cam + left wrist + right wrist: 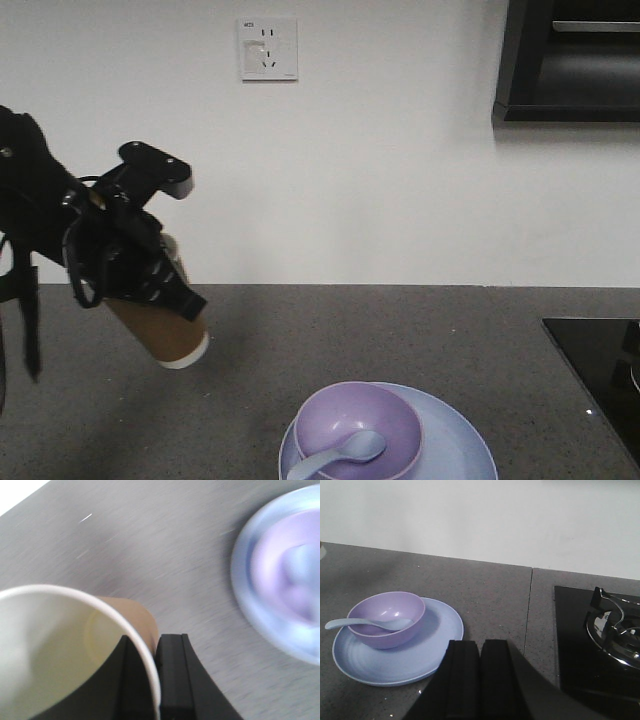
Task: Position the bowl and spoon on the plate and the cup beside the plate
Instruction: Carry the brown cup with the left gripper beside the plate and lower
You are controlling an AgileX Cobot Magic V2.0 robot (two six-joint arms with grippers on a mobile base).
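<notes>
The left end effector grips the cup by its rim, one finger inside the wall and one outside; the cup hangs tilted above the grey tabletop, well to the left of the plate. The bowl sits on the plate, toward its left side, with the spoon resting in it, handle out over the bowl's rim. A black cooktop with a burner lies to the right of the plate, apart from it; a wall socket and a dark cabinet are behind. The right end effector has its fingers pressed together, holding nothing. The plate's near edge is cut off in the front view, and the left wrist view is blurred.
</notes>
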